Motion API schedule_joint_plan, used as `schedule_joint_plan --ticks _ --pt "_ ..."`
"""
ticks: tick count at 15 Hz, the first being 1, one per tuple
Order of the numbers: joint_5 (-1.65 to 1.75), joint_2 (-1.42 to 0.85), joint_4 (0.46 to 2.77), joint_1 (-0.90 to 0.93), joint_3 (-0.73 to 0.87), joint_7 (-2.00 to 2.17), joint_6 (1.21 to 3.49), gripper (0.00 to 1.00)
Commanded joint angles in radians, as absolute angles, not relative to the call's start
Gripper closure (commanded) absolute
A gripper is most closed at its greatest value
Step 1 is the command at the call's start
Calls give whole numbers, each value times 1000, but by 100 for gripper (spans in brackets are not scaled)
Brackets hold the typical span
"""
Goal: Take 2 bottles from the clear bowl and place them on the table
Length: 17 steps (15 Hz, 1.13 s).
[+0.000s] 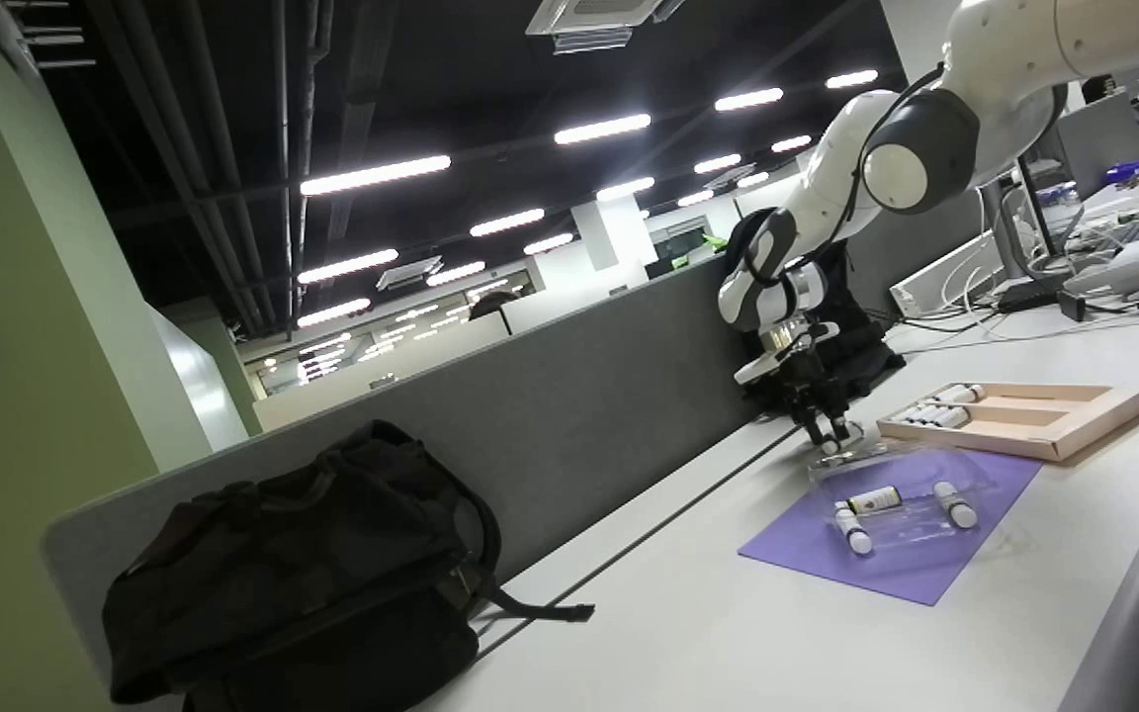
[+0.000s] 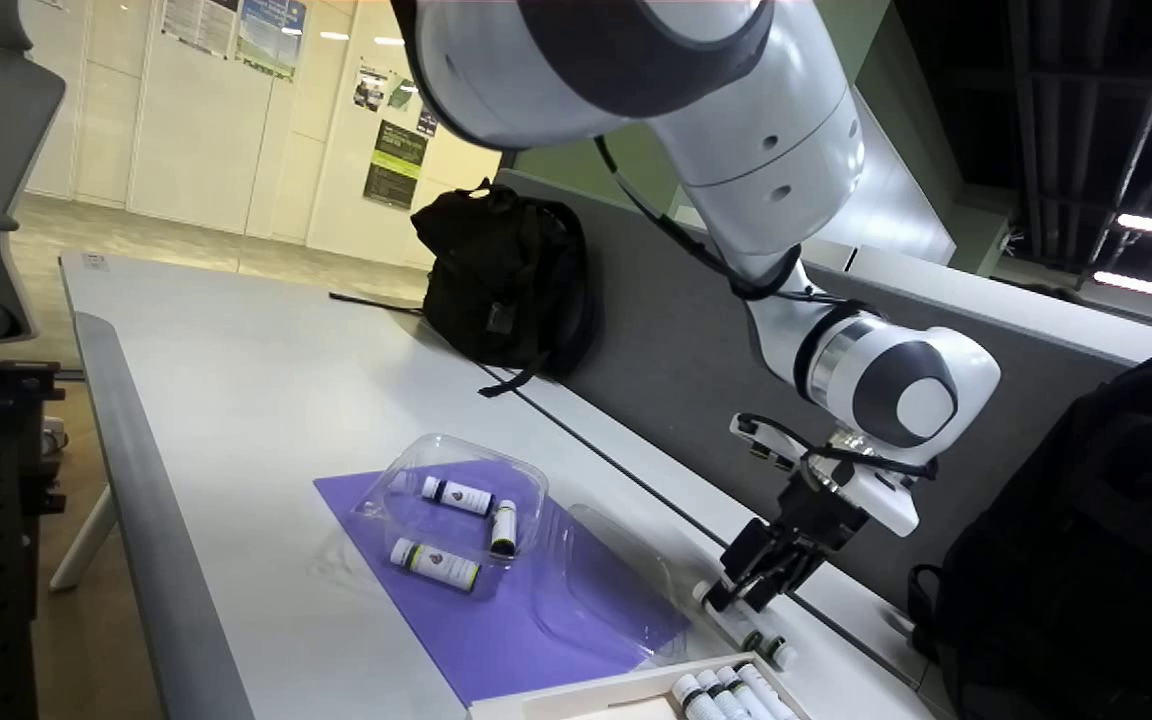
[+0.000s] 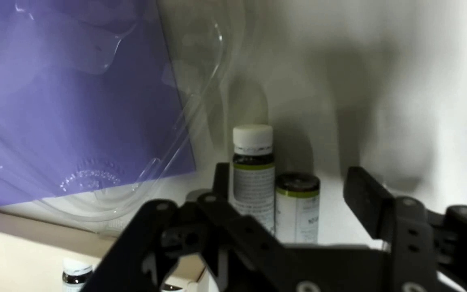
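Note:
My gripper [image 3: 288, 174] is open, its fingers on either side of two small bottles on the white table [image 3: 452, 121]. One bottle [image 3: 253, 186] has its white cap pointing away and lies close to one finger. The other bottle [image 3: 297, 215] shows its dark end and lies alongside it. A gap separates it from the other finger. The gripper also shows in both exterior views [image 1: 828, 435] [image 2: 739, 600], low at the table. The clear bowl [image 2: 534, 470], with its clear lid [image 2: 616, 530], stands on the purple mat. Bottles [image 2: 458, 496] [image 2: 503, 527] lie in it; a third [image 2: 434, 563] lies at its near side, inside or outside unclear.
A light-wood tray [image 1: 1103, 420] holding several bottles stands beside the mat [image 1: 911, 583], near the gripper. A grey partition [image 1: 609, 386] runs along the table behind the arm. Black backpacks [image 1: 312, 574] [image 2: 1086, 540] stand against it. Cables and devices lie farther along the table.

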State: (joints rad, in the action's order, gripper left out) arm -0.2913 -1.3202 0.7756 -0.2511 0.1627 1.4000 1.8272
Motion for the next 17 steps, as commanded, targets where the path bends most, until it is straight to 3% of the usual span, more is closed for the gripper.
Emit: schedule_joint_plan --ticks 1,13,17 --pt "-271 -1367 672 -275 140 1465 1768 0" --pt "-289 -1239 652 -279 148 1401 1585 0" --pt "-293 -1258 666 -269 150 1401 1639 0"
